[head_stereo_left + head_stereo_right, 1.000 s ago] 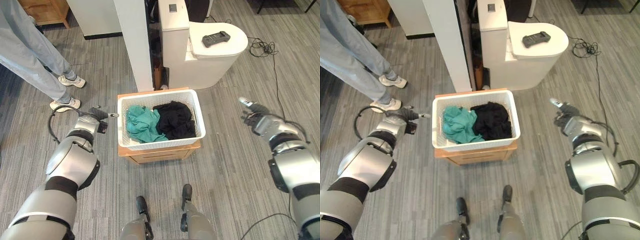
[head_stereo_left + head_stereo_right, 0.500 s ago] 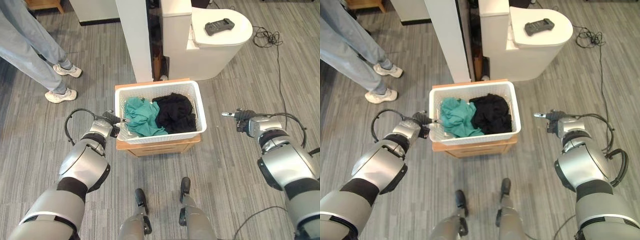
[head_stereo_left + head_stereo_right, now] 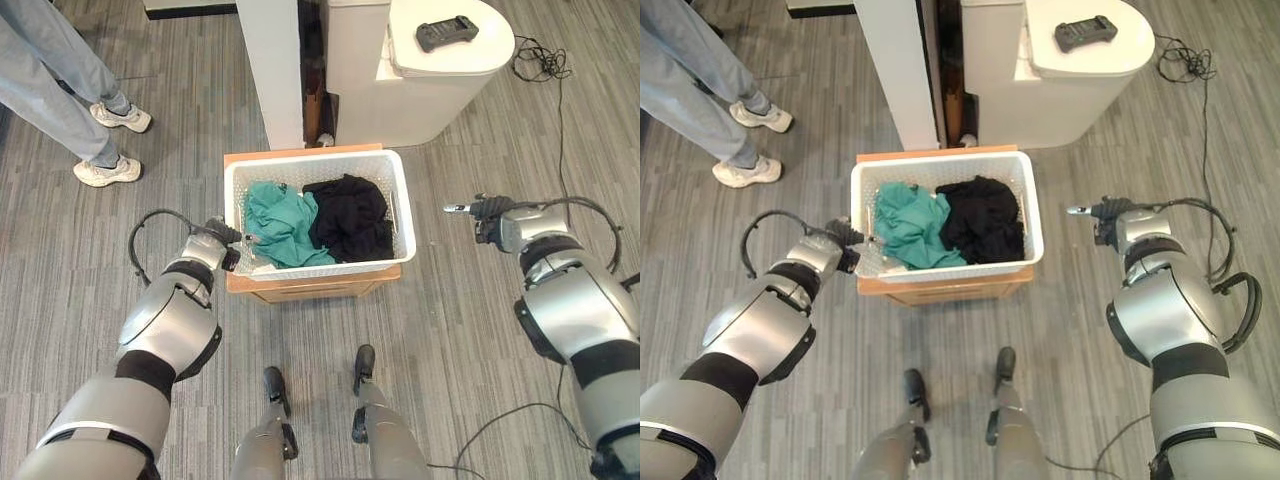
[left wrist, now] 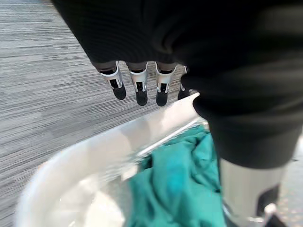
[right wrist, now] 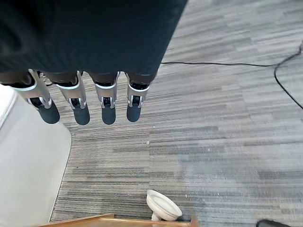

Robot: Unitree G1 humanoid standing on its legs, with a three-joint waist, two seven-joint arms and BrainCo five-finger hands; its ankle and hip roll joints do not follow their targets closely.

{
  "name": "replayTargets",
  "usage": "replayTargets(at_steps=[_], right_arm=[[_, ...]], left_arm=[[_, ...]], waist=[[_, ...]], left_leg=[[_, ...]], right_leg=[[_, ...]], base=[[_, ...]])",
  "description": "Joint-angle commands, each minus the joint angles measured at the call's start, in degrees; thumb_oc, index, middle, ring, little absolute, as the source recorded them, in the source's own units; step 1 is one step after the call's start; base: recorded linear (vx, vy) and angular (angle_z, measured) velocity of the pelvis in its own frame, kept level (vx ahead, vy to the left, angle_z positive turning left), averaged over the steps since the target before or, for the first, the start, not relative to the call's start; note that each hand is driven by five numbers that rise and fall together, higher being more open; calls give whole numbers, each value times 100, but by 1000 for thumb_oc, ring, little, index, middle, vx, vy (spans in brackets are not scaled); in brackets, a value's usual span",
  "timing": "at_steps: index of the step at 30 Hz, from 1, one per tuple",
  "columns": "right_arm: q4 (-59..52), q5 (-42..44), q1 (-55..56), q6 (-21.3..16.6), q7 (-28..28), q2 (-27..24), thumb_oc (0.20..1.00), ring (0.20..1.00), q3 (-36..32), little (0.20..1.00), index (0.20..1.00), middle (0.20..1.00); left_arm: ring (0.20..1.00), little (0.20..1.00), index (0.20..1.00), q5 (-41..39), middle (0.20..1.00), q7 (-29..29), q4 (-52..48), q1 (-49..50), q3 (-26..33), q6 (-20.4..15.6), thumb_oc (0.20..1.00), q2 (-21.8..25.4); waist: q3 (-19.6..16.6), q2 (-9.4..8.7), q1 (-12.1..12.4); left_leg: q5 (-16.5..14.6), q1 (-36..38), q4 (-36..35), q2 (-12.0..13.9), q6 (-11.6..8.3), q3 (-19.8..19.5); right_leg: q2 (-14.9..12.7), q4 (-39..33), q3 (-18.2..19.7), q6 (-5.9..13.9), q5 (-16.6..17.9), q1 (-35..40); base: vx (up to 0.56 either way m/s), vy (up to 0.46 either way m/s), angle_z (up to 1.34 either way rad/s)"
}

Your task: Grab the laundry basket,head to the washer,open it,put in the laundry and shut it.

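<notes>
Grey plank floor [image 3: 460, 330] carries low wooden stand [image 3: 310, 287]; white laundry basket [image 3: 318, 263] on it; small white, possibly cup-like object [image 5: 163, 206] nearby.

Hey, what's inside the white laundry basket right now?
The laundry basket holds a crumpled teal garment on its left side and a black garment on its right. Anything beneath them, and most of the basket floor, is covered.

The laundry basket [image 3: 318, 165] was white perforated plastic, holding soft teal cloth [image 3: 278, 222] and matt black cloth [image 3: 350, 215]. It sat on a wooden stand [image 3: 310, 284] over grey, streaked floor [image 3: 450, 330].
</notes>
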Motion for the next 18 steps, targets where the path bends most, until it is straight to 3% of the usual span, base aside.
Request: replayTargets(at_steps=[1, 18], right_arm=[[504, -23, -1329, -95, 33, -183, 1000, 1000, 522, 1000, 1000, 1000], [612, -502, -1548, -120, -76, 164, 1000, 1000, 723, 1000, 1000, 1000]], left_arm=[[1000, 1000, 1000, 164, 1000, 161, 261, -1063, -209, -153, 1000, 228], [1000, 1000, 1000, 354, 1000, 166, 261, -1308, -359, -73, 1000, 102]], waist=[[741, 230, 75], [952, 372, 118]], left_leg=[[393, -248, -84, 384, -361, -600], [537, -801, -84, 326, -387, -662]], right_leg=[[-508, -12, 11, 609, 11, 319], [-483, -12, 17, 608, 136, -173]], base=[[0, 0, 0], [0, 0, 0]])
